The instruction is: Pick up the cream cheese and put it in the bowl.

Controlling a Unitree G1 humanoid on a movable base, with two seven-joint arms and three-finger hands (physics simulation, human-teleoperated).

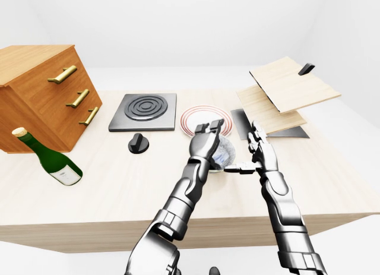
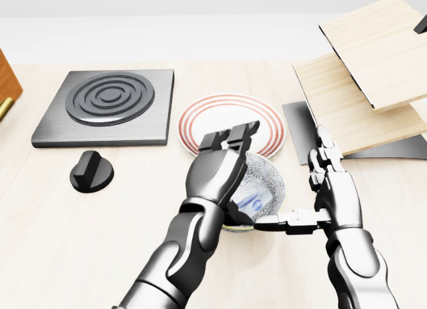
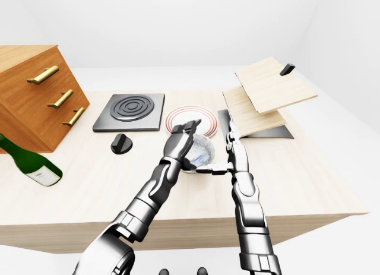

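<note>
Inside the patterned bowl (image 2: 263, 189), near the middle of the head view, the cream cheese (image 2: 253, 202) lies as a small blue-and-white packet on the bowl's floor, its long axis running from about eight o'clock to two o'clock. The left hand (image 2: 223, 159) hangs over the bowl's rim at the ten o'clock side, its fingers (image 2: 230, 137) spread apart and pointing toward twelve o'clock, gripping nothing; the packet sits below and toward four o'clock of those fingertips, clear of them as far as I can tell. The right hand (image 2: 330, 189) stands at the bowl's three o'clock side, fingers open, with one digit stretched level along the rim at five o'clock and seemingly touching it, steadying rather than clamping. Judging by this, the placement looks done and what remains is a clean withdrawal: the left hand is the nearer one and would need to lift straight away without clipping the rim. Beyond the bowl at twelve o'clock sits a red-ringed plate (image 2: 230, 122), and a hotplate (image 2: 107, 105) with its knob (image 2: 90, 172) lies off at ten o'clock.
</note>
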